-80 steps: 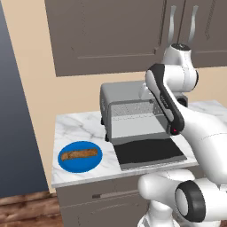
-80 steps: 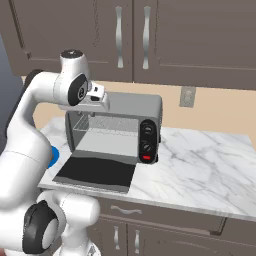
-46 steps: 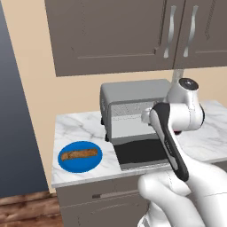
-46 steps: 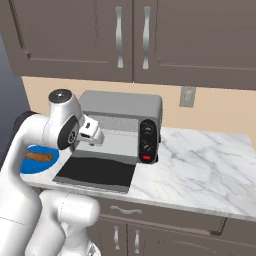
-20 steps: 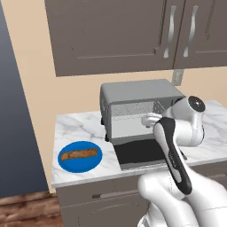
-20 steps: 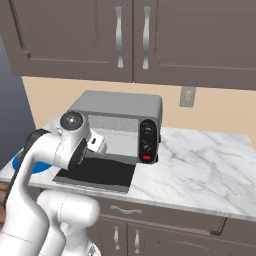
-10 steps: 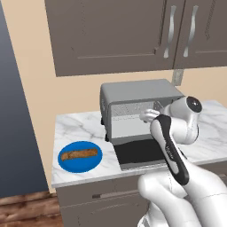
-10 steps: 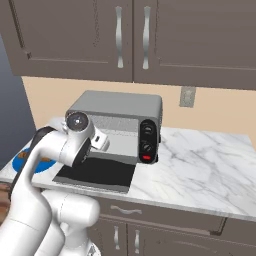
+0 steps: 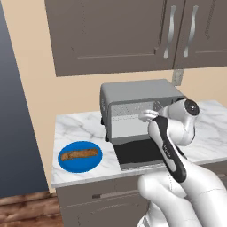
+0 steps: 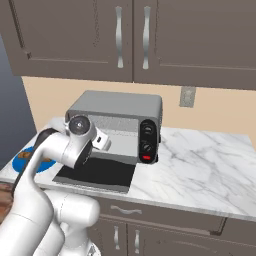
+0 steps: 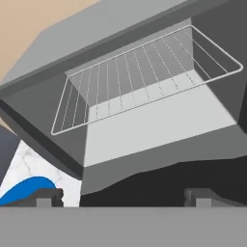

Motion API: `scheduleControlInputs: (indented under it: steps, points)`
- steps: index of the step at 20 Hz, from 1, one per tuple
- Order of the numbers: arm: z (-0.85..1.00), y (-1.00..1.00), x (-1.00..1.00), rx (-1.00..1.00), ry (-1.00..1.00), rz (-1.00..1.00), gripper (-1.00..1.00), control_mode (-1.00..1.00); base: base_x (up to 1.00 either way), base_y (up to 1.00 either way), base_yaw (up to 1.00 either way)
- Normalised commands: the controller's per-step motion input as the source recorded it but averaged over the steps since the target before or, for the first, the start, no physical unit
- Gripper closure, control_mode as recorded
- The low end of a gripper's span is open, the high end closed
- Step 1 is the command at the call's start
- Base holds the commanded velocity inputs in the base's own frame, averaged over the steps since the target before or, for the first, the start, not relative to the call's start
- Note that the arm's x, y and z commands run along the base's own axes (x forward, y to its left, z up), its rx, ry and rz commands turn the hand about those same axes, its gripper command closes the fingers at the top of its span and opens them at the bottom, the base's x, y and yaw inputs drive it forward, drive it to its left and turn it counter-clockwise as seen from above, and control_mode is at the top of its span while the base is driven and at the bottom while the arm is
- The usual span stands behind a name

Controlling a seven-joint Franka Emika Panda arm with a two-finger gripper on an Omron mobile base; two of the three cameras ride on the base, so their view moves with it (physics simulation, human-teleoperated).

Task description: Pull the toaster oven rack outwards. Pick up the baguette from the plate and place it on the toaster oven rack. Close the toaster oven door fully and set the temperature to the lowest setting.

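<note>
Left base view showed the toaster oven (image 9: 141,106) on the marble counter (image 9: 77,126) with the toaster oven door (image 9: 142,154) dropped flat toward the robot, and the gripper (image 9: 146,115) held at the mouth of the cavity, above the door. From this side I could not tell how far the fingers were spread. The plate (image 9: 80,156) lay well apart to the gripper's left, with the baguette (image 9: 79,154) resting lengthwise on it. Right base view had the gripper (image 10: 105,143) in front of the open oven (image 10: 117,116), over the dark pane of the door (image 10: 97,175), the control panel (image 10: 148,141) with its knobs and red button off to its right, and much of the plate (image 10: 26,157) behind the arm. Hand view looked into the cavity: the toaster oven rack (image 11: 144,75) sat inside, ahead of and above the fingertips (image 11: 47,195), which stood wide apart, holding nothing and touching nothing. The blue edge of the plate (image 11: 24,187) showed beside the one fingertip, on the counter.
</note>
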Motion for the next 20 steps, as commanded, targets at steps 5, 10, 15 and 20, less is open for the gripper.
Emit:
scheduleControlInputs:
  steps: [5, 10, 15, 20]
  points:
    - [-0.11, 0.00, 0.22, 0.00, 0.00, -0.01, -1.00, -1.00, 0.00, 0.00, 0.00]
    - [-0.17, 0.00, 0.34, 0.00, 0.00, -0.02, -1.00, -1.00, 0.00, 0.00, 0.00]
    - [0.00, 0.00, 0.46, 0.00, -0.01, 0.00, -1.00, -1.00, 0.00, 0.00, 0.00]
    - [-0.06, 0.00, 0.43, 0.00, 0.00, 0.00, -1.00, -1.00, 0.00, 0.00, 0.00]
